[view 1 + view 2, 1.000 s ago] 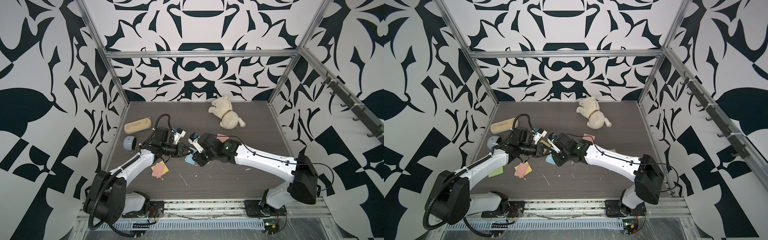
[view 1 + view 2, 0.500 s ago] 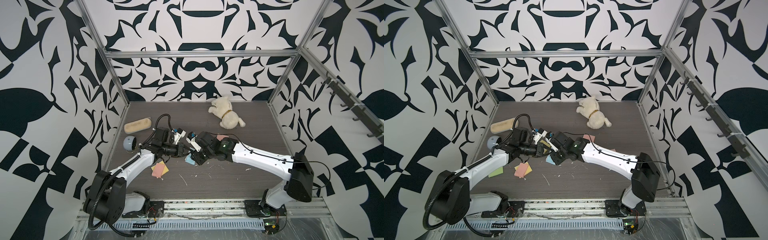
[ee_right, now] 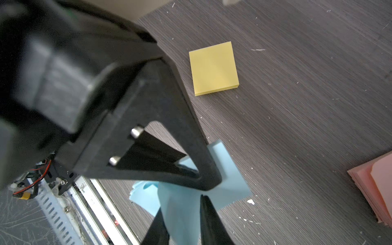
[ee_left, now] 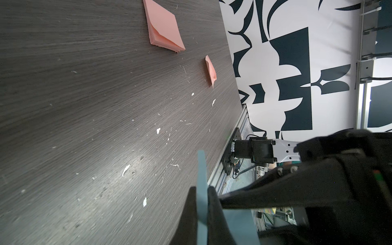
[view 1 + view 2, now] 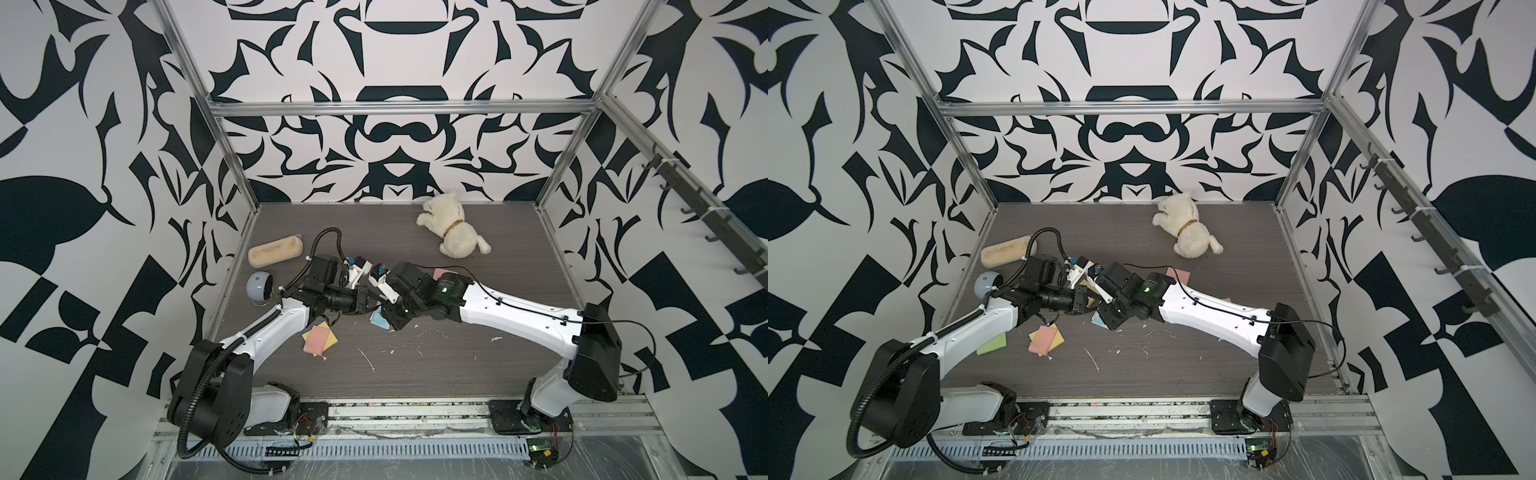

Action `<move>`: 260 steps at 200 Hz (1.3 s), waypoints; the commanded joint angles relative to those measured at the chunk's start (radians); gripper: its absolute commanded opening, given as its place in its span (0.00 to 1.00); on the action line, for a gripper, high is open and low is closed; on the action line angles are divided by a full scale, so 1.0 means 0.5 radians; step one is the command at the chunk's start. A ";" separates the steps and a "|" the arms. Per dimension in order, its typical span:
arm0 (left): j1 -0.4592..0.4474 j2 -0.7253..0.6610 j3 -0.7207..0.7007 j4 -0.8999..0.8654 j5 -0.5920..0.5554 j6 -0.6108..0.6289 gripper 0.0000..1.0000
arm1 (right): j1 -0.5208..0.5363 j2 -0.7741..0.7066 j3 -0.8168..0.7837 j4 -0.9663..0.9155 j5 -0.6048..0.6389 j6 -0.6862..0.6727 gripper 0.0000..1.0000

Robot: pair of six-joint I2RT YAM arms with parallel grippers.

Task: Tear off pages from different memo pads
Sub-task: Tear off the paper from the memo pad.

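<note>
My left gripper (image 4: 201, 191) is shut on the blue memo pad (image 4: 201, 165), holding it on edge well above the table; in both top views it sits at table centre-left (image 5: 368, 305) (image 5: 1088, 303). My right gripper (image 3: 180, 203) meets it from the right (image 5: 384, 320). Its fingers stand apart, with a curled blue page (image 3: 180, 214) peeled from that pad (image 3: 229, 169) between them. A yellow memo pad (image 3: 213, 69) lies just behind the grippers. A pink memo pad (image 4: 164, 27) (image 5: 442, 274) lies further right, with a loose pink page (image 4: 211, 70) beyond it.
A pink square overlaps a yellow one (image 5: 318, 338) beside the left arm, and a green pad (image 5: 992, 344) lies under it. A plush dog (image 5: 453, 232) lies at the back. A tan case (image 5: 274, 251) and a grey ball (image 5: 259, 286) sit at the left. White scraps (image 5: 368, 359) dot the front.
My right gripper has shifted left toward the left gripper and its fingers have narrowed around the blue page. The left arm has stayed put with the blue pad.
</note>
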 commanded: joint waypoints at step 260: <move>-0.038 -0.014 0.039 -0.030 -0.115 0.006 0.00 | 0.040 -0.006 0.123 -0.006 0.100 -0.369 0.00</move>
